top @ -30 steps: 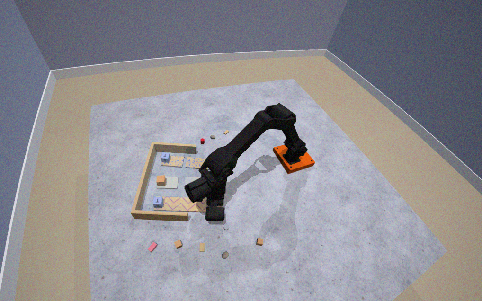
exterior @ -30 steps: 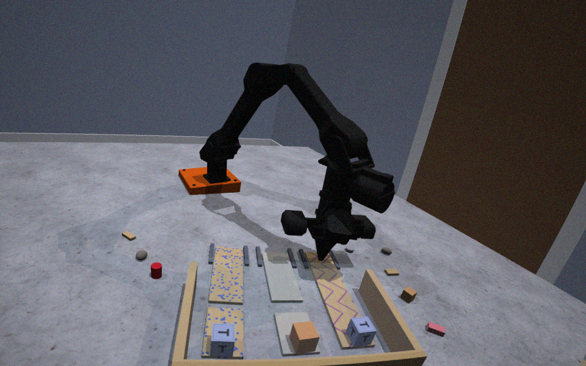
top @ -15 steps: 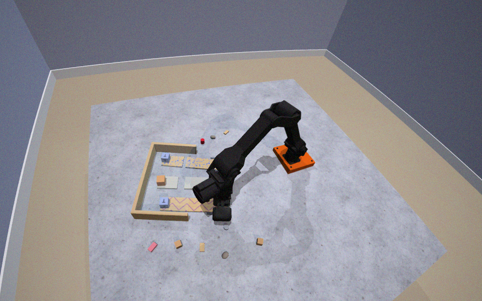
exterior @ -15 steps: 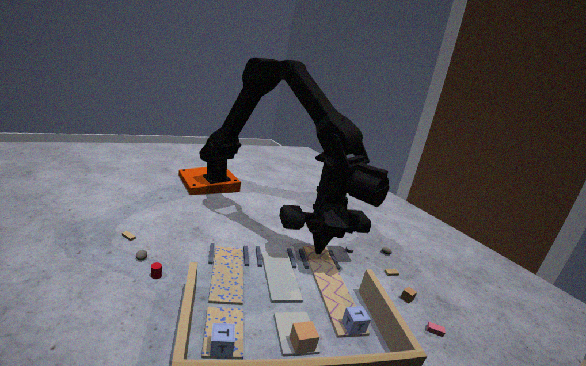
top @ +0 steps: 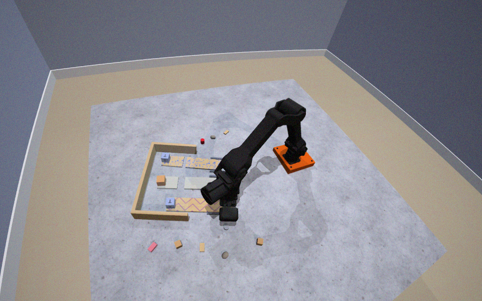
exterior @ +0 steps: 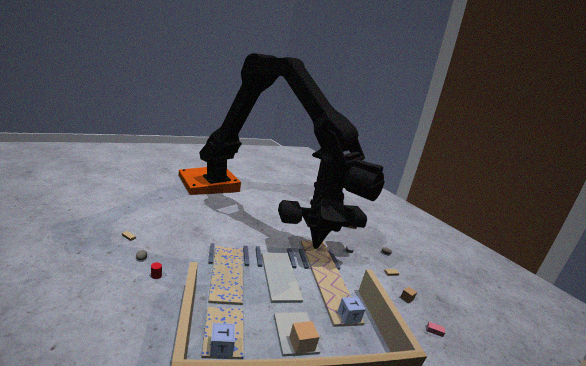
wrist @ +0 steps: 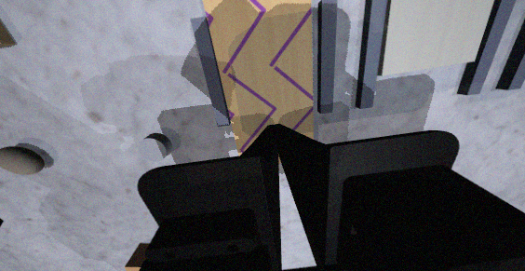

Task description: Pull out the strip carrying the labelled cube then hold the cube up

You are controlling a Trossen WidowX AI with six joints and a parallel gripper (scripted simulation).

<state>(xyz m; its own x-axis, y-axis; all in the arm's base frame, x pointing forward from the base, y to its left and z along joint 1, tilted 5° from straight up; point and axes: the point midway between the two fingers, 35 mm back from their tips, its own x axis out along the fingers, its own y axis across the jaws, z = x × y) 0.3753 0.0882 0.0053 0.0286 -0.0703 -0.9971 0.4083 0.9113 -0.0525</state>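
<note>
The zigzag strip [top: 194,204] [exterior: 324,278] [wrist: 247,40] is in one piece and carries a blue cube marked T [top: 170,202] [exterior: 351,309] at its far end. The blue-dotted strip [top: 200,163] [exterior: 226,274] is split by a gap; its far piece carries another T cube [top: 165,156] [exterior: 222,339]. The pale strip [top: 197,183] [exterior: 282,278] [wrist: 433,26] is also split, with a plain orange cube [top: 160,180] [exterior: 304,336] on its far piece. My gripper [exterior: 316,246] [wrist: 274,130] is shut and empty, tips down at the zigzag strip's robot-side end. Contact is hard to tell.
A wooden three-sided wall [top: 143,181] [exterior: 185,313] surrounds the strips' far ends. Dark guide rails [exterior: 246,255] [wrist: 327,56] flank the strips. A red cylinder [top: 202,141] [exterior: 156,270], a pink block [top: 152,246] [exterior: 435,329] and a pebble [top: 225,254] [exterior: 386,250] lie outside.
</note>
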